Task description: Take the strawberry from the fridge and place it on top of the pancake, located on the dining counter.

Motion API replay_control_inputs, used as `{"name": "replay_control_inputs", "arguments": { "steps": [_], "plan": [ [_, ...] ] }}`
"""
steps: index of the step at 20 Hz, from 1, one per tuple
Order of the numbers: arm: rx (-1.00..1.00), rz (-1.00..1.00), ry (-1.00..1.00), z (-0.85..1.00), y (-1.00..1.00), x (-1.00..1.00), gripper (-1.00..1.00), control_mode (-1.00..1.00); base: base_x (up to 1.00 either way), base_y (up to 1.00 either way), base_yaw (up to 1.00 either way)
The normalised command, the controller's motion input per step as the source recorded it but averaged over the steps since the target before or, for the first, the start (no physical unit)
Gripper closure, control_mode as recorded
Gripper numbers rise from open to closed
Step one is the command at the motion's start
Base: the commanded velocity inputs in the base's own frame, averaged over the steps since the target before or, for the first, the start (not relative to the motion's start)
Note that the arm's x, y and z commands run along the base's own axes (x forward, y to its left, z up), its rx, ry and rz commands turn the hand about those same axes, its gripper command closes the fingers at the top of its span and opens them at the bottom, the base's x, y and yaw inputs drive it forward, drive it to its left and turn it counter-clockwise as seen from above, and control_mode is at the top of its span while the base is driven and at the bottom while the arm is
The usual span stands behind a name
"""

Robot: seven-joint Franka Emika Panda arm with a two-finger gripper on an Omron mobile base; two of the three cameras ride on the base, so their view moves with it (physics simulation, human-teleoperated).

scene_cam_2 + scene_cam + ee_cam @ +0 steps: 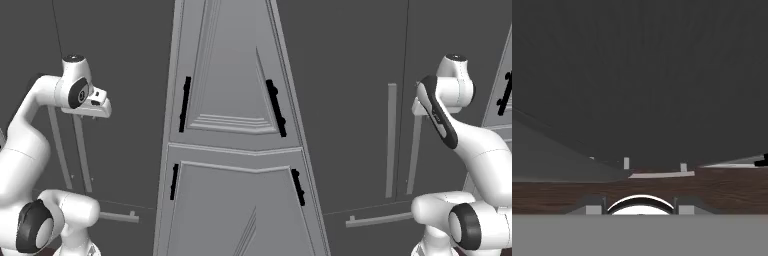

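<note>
The fridge (346,100) (125,60) stands right in front of me, dark grey, with both doors closed. My gripper (417,110) (95,114) is up against the top end of the right door's vertical bar handle (413,160) (82,155). The hand hides its jaws, so I cannot make out whether they grip the bar. In the hand view, the fingertips (594,204) point down along the dark door toward the drawer handle (657,174). The strawberry is hidden behind the closed doors. The pancake and the dining counter are out of view.
The left door's handle (390,140) (57,145) runs parallel a little to the left. A horizontal drawer handle (378,219) (117,216) sits low on the fridge. Light grey panelled cabinets (276,200) (215,150) with black handles flank the fridge. Brown wood floor (722,192) lies below.
</note>
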Motion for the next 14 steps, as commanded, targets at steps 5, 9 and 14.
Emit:
{"name": "replay_control_inputs", "arguments": {
  "steps": [5,9,14],
  "plan": [
    [0.0,0.0,0.0,0.0,0.0,0.0,-1.0,1.0,-0.39,0.0,0.0],
    [0.0,0.0,0.0,0.0,0.0,0.0,-1.0,1.0,-0.77,0.09,0.0],
    [0.0,0.0,0.0,0.0,0.0,0.0,-1.0,1.0,-0.24,0.4,0.01]
  ]
}}
